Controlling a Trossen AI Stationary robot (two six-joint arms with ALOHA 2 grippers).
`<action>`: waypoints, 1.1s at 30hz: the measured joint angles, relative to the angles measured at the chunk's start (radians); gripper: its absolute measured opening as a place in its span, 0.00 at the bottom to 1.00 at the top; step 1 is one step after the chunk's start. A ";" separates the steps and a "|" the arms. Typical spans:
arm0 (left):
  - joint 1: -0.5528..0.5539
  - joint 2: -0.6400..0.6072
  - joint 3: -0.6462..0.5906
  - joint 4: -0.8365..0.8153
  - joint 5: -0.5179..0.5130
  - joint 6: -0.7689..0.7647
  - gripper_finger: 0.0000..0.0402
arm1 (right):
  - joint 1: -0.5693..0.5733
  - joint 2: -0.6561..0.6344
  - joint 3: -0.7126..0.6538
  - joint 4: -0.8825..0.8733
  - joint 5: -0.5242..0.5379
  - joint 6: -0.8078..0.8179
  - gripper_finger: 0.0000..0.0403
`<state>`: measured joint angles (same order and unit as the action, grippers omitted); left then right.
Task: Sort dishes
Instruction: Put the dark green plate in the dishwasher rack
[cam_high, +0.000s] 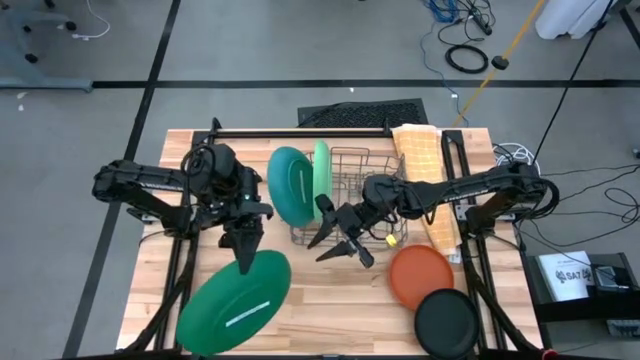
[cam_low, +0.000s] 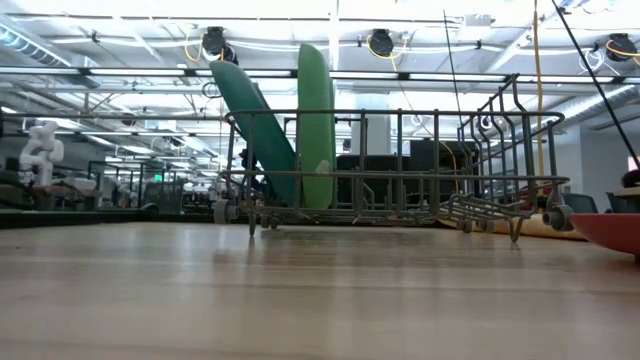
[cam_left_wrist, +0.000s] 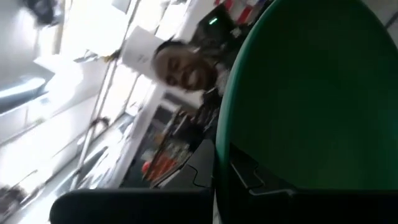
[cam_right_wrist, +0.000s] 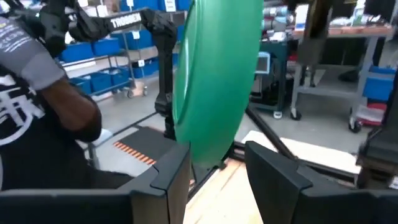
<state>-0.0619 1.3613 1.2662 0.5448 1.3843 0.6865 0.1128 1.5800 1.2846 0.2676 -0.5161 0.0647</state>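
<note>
Left hand (cam_high: 245, 255) clenched the dark green round plastic plate (cam_high: 232, 305); right hand (cam_high: 338, 240) hung released at three o'clock. Two plates racked, three left.

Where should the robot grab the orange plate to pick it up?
Probably by its rim. The orange plate lies flat on the table, so only the edge gives fingers a hold. The right gripper could come from above at the side away from the black plate.

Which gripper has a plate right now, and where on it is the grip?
The left gripper pinches the dark green plate at its rim. The right gripper, open beside the dish rack, holds nothing.
</note>
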 joint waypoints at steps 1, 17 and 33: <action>-0.006 0.000 0.001 0.000 -0.034 0.000 0.03 | -0.008 -0.009 0.000 -0.025 -0.030 -0.009 0.36; 0.015 0.058 0.001 -0.046 -0.847 -0.098 0.03 | -0.073 -0.418 0.000 -0.592 0.069 -0.365 0.36; 0.175 0.180 0.001 -0.096 -1.174 -0.093 0.03 | -0.013 -0.540 0.000 -0.901 0.856 -0.237 0.44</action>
<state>0.1128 1.5414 1.2672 0.4493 0.2103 0.5937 0.0999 1.0401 1.2842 -0.6332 0.3404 -0.1719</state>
